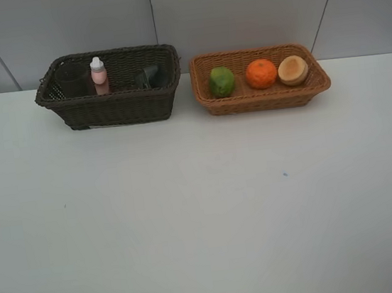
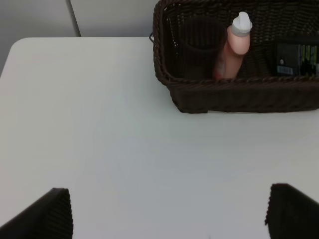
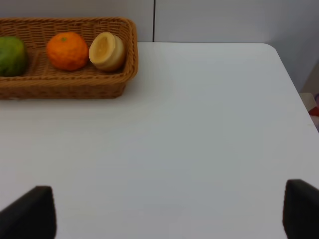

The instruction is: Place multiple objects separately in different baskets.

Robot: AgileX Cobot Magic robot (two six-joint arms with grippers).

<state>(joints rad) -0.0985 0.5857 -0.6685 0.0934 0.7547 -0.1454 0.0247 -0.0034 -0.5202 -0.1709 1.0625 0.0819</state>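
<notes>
The deep dark brown basket (image 1: 112,107) stands at the back left. It holds a pink white-capped bottle (image 1: 98,74) upright, a dim translucent cup (image 1: 71,80) to its left and a dark grey box-like pack to its right. The shallower orange-tan basket (image 1: 262,99) at the back right holds a green round fruit (image 1: 221,81), an orange mandarin (image 1: 261,73) and a tan round piece with a pale hollow face (image 1: 292,70). My left gripper (image 2: 169,219) and right gripper (image 3: 164,214) are open and empty over bare table, out of the exterior view.
The white table (image 1: 204,210) runs wide in front of both baskets. A grey panelled wall (image 1: 236,6) stands close behind them. The table's right edge (image 3: 291,79) shows in the right wrist view.
</notes>
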